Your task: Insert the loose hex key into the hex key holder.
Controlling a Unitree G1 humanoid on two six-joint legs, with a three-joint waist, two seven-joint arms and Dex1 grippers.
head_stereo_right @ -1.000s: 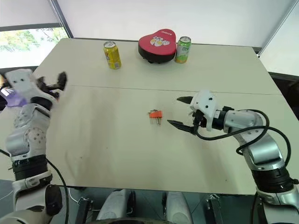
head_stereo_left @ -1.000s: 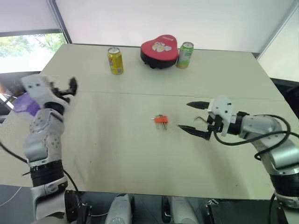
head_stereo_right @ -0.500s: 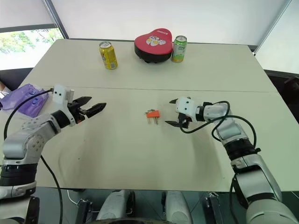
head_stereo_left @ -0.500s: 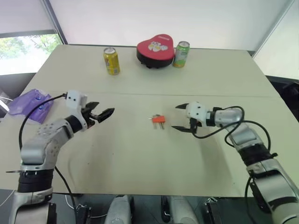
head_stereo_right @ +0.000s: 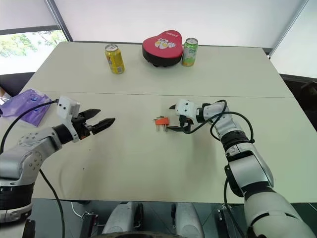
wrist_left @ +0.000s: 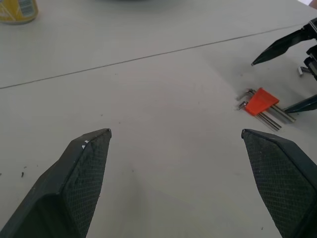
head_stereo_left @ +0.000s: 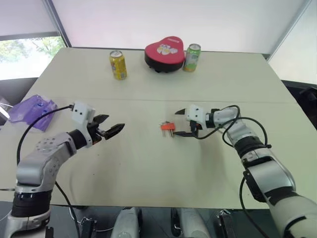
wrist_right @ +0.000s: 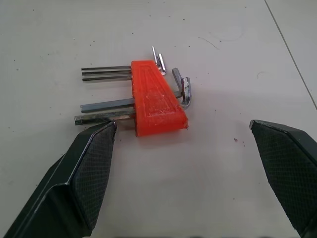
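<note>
Two grippers up front, both spread wide and holding nothing: left gripper (head_stereo_left: 110,130) at about 9 o'clock, right gripper (head_stereo_left: 182,123) just at 3 o'clock of the one hex key holder (wrist_right: 156,99) mid-table. Five keys poke out of it; can't pick out the loose one. At 12 o'clock, far edge: two cans, yellow can (head_stereo_left: 118,64) and green can (head_stereo_left: 191,57), plus one red heart tin (head_stereo_left: 164,52).
</note>
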